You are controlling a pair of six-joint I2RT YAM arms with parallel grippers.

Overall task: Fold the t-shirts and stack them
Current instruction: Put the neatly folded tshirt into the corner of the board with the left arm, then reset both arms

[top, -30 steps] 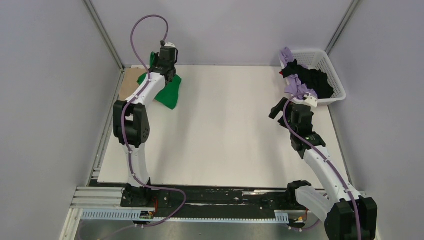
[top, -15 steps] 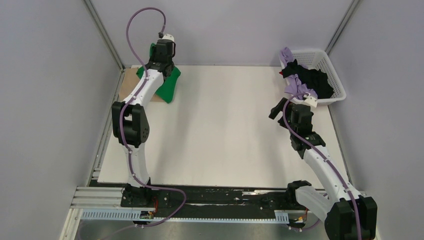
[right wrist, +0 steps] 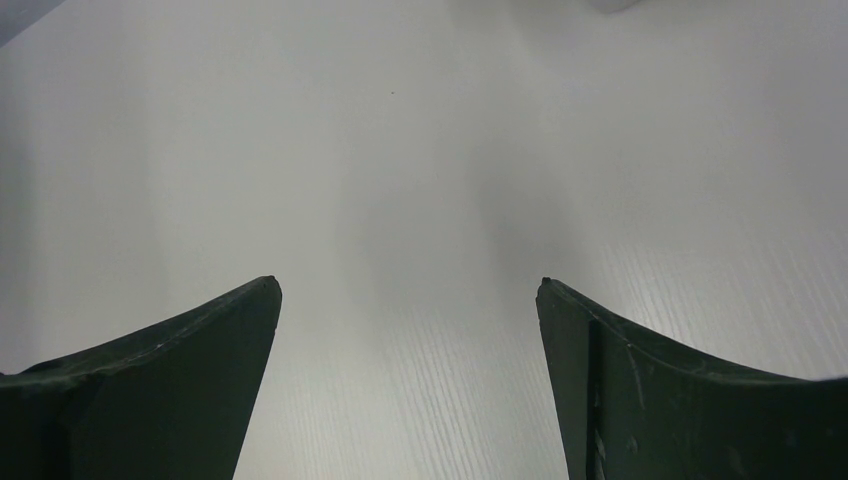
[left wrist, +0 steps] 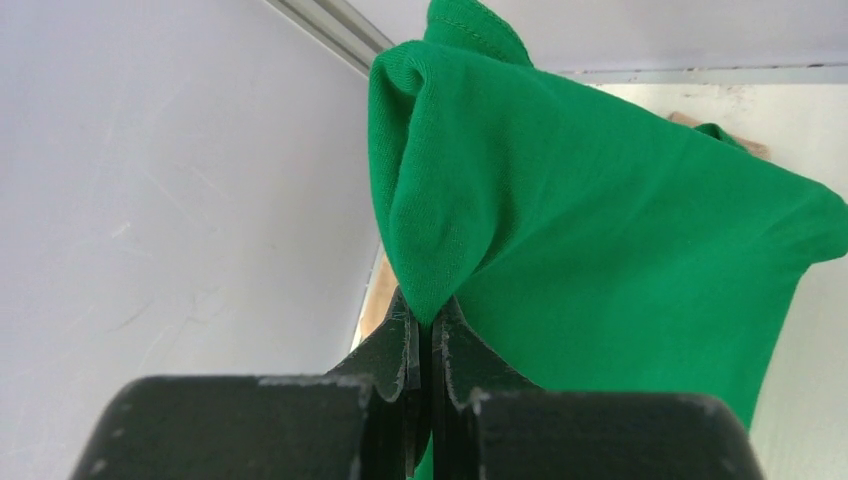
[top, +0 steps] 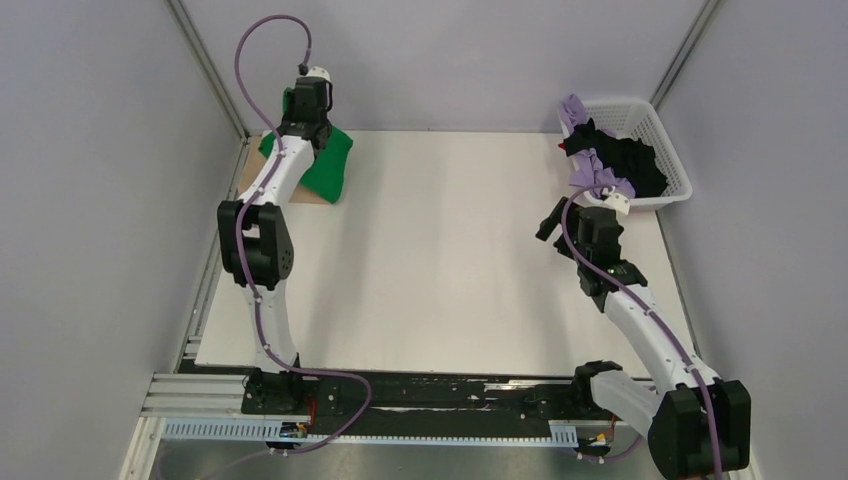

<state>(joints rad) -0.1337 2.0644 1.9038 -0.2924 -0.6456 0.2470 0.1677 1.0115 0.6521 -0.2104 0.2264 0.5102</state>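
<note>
Pinching only a thin fold of the green tee (left wrist: 600, 250), my left fingers (left wrist: 418, 345) are clamped tight on it at the far left corner of the bench (top: 450, 280). The cloth hangs bunched over the tan cardboard sheet. I judge that fold could slip out, or the trailing hem could drag the tan cardboard sheet askew. The side wall (top: 120, 200) sits close, leaving little swing room. My right fingers (top: 552, 216) hang spread wide and empty near the basket (top: 672, 150), which holds a lilac tee (top: 575, 112) and a black tee (top: 632, 160), well apart from the green one.
</note>
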